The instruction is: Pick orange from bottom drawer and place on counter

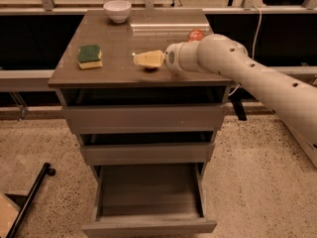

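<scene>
Pincer [147,59] sits low over the tabletop [119,38], about midway along its near edge. Whether it is wide, narrow or holding cannot be told. A sliver of the orange [150,68] shows just under it, mostly hidden. Sponge [90,56] lies to the left, well apart. Can [196,34] stands far right, behind the arm [247,73]. Bowl [117,10] is at the far edge. Bottom drawer [148,227] stands open.

Smooth white arm [257,78], dark dimples; cream gripper [148,59] above counter [119,38].
</scene>
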### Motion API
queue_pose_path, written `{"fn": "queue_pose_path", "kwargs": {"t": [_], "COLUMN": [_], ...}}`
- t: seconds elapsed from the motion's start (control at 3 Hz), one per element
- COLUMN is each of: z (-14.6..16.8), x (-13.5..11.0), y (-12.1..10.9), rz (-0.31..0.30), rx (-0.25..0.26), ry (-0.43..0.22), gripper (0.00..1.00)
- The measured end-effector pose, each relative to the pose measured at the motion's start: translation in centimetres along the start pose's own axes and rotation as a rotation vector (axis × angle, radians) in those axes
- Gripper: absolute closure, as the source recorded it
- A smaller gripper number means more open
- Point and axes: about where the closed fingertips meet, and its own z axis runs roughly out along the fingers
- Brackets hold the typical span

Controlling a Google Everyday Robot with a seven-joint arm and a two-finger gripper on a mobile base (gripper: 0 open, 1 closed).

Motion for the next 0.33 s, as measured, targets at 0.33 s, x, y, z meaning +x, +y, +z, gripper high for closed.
{"fn": "queue_pose_path", "kwargs": {"t": [0.33], "z": [0.0], "x": [0.0], "y": [0.0], "rz": [0.0], "rx": [0.0], "ry": [0.0], "gripper": [0.0]}}
